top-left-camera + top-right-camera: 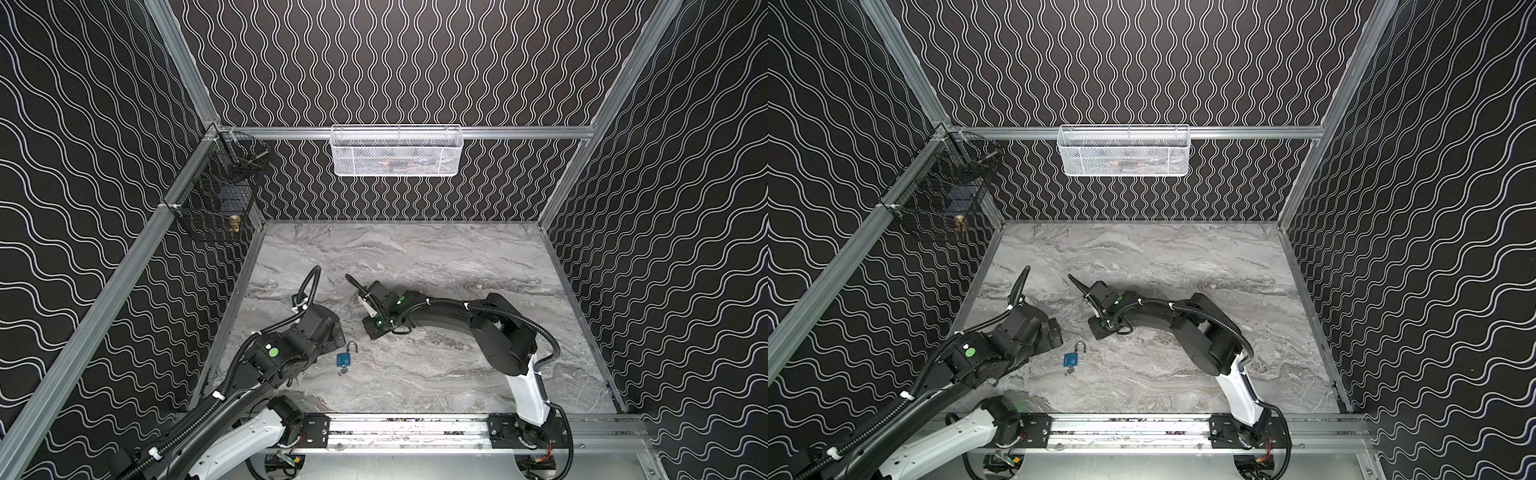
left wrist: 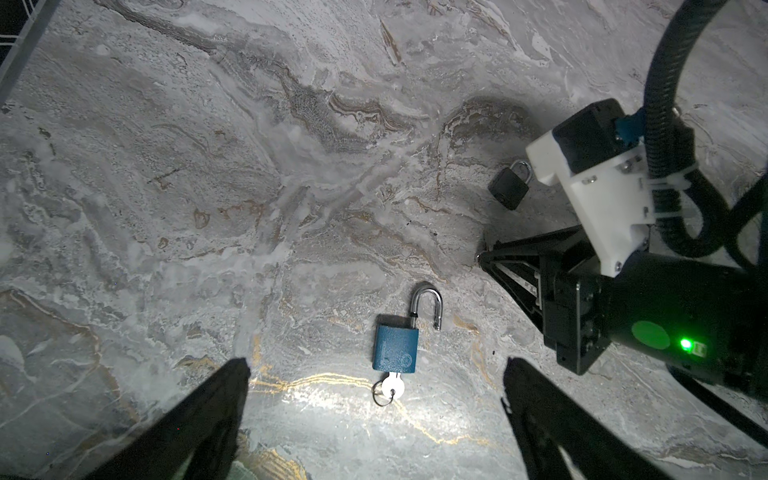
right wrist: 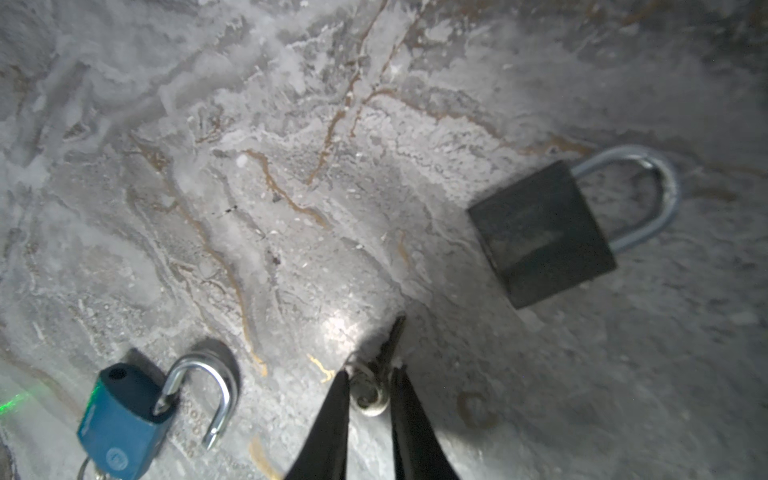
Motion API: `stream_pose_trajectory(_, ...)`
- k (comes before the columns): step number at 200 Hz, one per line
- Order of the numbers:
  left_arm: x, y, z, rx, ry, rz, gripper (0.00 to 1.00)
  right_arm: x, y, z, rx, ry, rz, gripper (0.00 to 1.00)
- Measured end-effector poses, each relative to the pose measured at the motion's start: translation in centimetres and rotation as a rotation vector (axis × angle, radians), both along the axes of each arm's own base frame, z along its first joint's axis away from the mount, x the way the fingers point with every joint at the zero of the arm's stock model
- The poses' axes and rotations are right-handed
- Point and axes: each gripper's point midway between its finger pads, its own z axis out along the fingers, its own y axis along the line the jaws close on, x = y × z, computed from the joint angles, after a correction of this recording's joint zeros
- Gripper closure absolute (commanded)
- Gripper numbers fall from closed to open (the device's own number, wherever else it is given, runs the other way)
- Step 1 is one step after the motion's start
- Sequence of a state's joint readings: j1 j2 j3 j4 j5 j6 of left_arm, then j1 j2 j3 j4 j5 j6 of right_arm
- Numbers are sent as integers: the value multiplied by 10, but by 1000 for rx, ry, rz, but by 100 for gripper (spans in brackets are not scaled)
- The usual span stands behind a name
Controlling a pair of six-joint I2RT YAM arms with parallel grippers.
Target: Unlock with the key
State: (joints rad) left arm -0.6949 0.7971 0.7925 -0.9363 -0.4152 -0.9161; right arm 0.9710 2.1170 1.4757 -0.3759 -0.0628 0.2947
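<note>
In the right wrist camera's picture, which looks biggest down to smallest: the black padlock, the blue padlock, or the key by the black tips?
1. black padlock
2. blue padlock, partly cut off at the picture's edge, so its gap to the first is unsure
3. key, clearly smallest

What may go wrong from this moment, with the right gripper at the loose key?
1. The right gripper is closing on the key only near its ring, flat on the table. It may slip or swivel when lifted.
2. The black lock lies loose and nothing holds it. Pushing the key in may only slide it away.
3. The left gripper hangs open near the blue lock, which is already open. A careless move may knock it.
</note>
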Motion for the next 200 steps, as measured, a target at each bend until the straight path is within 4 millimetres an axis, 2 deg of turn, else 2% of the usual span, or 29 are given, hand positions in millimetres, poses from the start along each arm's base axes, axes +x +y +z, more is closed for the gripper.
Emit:
stream_pose_trajectory(107, -3, 3, -6, -7, 2, 16, 1, -5, -2, -2, -4, 1, 12, 94)
stream_pose_trajectory(161, 0, 0, -4, -22, -10, 18, 1, -6, -10, 13, 7, -30, 2, 100)
stream_pose_trajectory(200, 4, -3, 3, -39, -29, 17, 1, -3, -14, 35, 40, -77, -19, 100)
